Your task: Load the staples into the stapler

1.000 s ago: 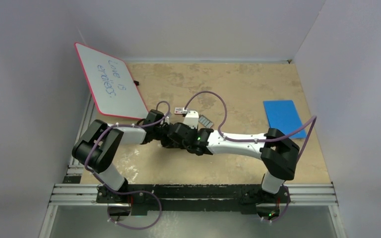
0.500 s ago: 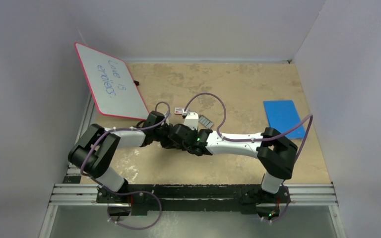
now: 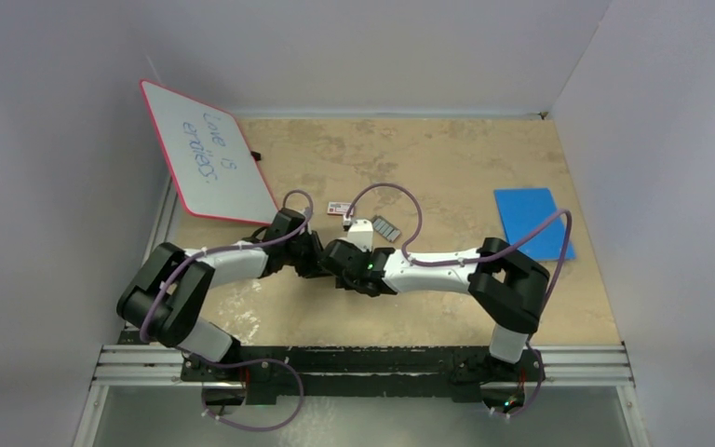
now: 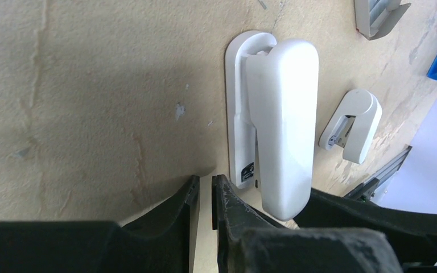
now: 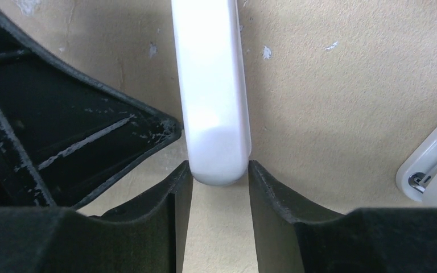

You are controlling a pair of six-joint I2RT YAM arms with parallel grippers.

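The right gripper's (image 5: 219,166) jaws pinch the long white plastic stapler's (image 5: 209,85) rounded end. The left gripper's (image 4: 206,182) jaws are nearly closed and empty, just beside it.

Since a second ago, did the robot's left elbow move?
Yes. The left arm's elbow has swung down toward the near rail and farther from the whiteboard.

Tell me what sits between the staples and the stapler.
Nothing visible: only bare table separates the staples from the stapler. A small white piece lies beside the stapler, off that line.
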